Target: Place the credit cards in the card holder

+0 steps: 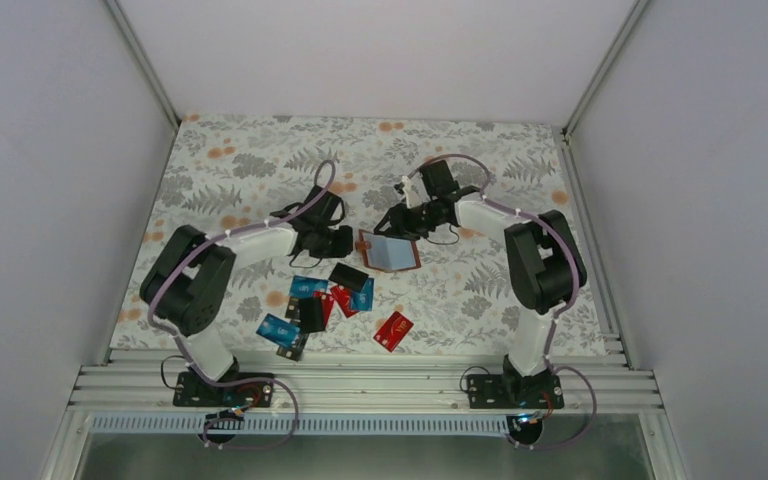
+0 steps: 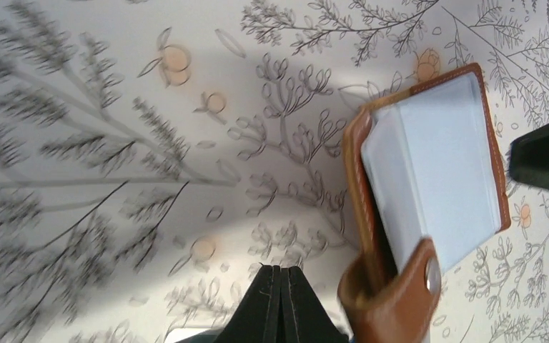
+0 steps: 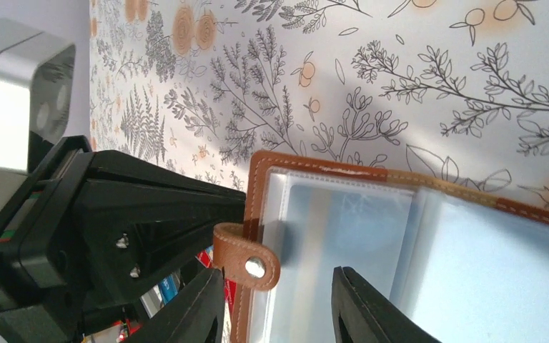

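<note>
Floral tablecloth; red card reads "VIP".

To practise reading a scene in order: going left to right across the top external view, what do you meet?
Left arm's elbow → leftmost blue card → black card → lone red card → right arm's elbow. Card holder omitted: it overlaps the red card.

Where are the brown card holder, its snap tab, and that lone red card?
card holder (image 1: 392, 252): top view, clear inner sleeve.
snap tab (image 3: 232, 246): right wrist view, leather above its stud.
lone red card (image 1: 393, 330): top view, its middle.
</note>
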